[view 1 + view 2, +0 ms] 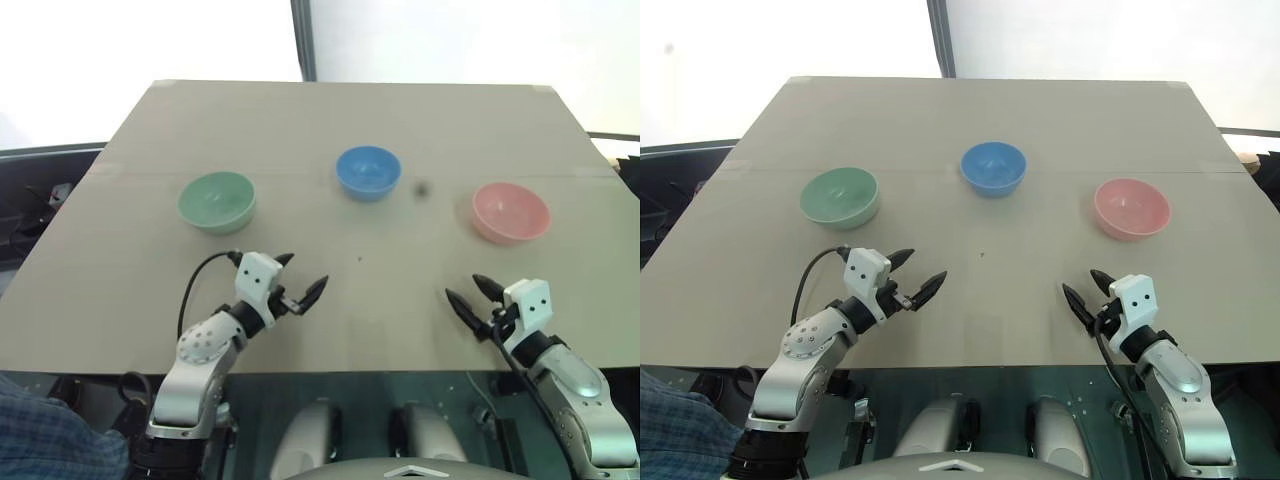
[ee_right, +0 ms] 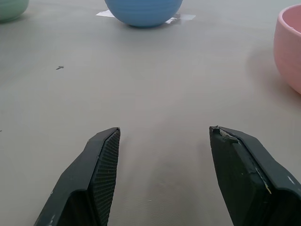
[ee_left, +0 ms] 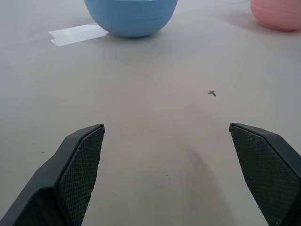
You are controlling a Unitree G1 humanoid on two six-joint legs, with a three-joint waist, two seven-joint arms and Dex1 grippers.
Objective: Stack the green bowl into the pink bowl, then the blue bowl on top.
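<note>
No stacking has been done yet: the three bowls are seen standing apart in a loose row across the middle of the desk (image 1: 330, 120), each upright and empty. The green bowl (image 1: 216, 202) is placed toward the robot's left, the blue bowl (image 1: 368, 172) in the centre and a little farther back, and the pink bowl (image 1: 510, 212) toward the robot's right. The left claw (image 1: 300, 282) is held low over the near part of the desk, just short of the green bowl and apart from it; its fingers are spread wide and nothing is gripped between them. The right claw (image 1: 474, 293) is likewise held over the near edge, short of the pink bowl, with its fingers parted and empty. The step in hand is therefore judged to be the very first one, the approach to the green bowl. For the next move, the left claw would probably have to be carried forward and a little leftward to the green bowl's rim, one finger set inside the wall and one outside, and the rim pinched before the bowl is lifted across, past the blue bowl, to the pink one. No brand, label or legible writing can be made out on the bowls, claws or desk; only a plain pale strip of tape (image 3: 77, 34) is seen beside the blue bowl's base, and nothing is written on it.
</note>
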